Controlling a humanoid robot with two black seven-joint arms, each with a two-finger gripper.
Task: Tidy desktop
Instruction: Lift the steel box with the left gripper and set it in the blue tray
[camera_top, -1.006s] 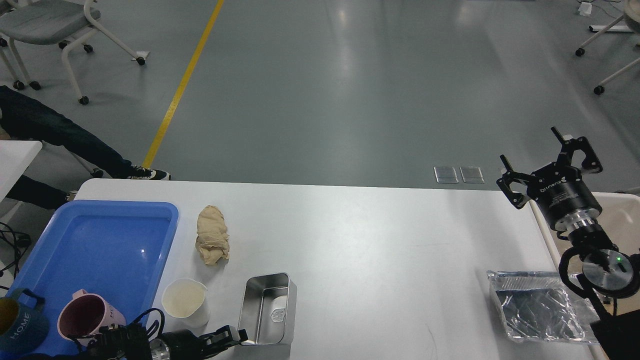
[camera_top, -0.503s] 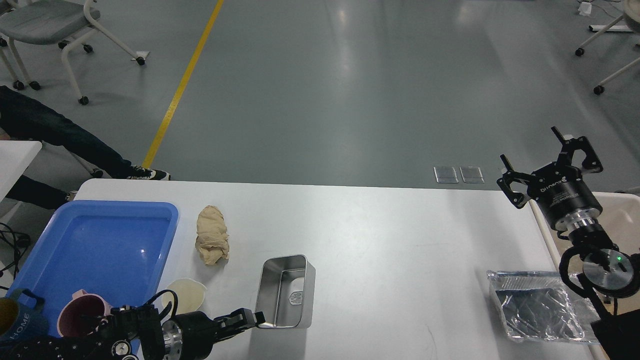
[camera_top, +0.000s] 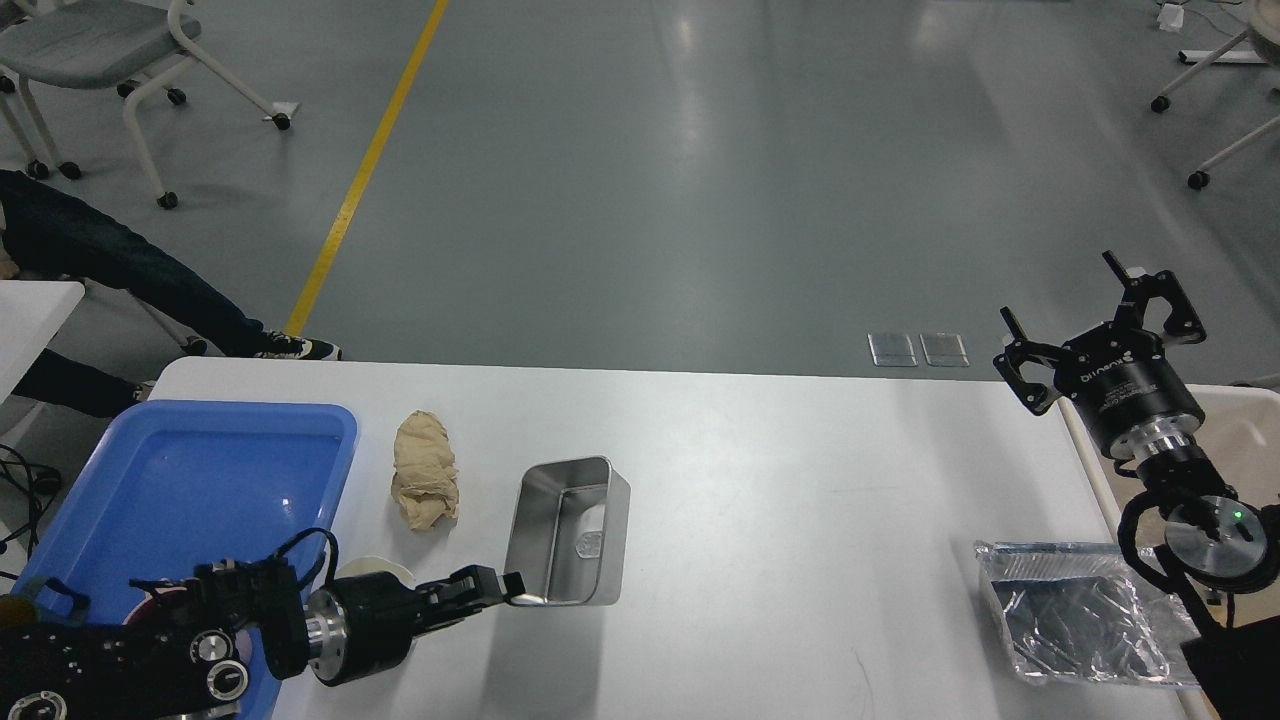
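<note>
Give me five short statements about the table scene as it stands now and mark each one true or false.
1. The left gripper grips the metal container by its near rim. True.
2. The metal container lies inside the blue tray. False: it is over the desktop, right of the tray.
3. The right gripper holds the foil tray. False: it is open and empty, raised by the table's right edge.
4. The beige cloth lies between the blue tray and the metal container. True.
5. The foil tray sits at the desktop's left. False: near right.
</note>
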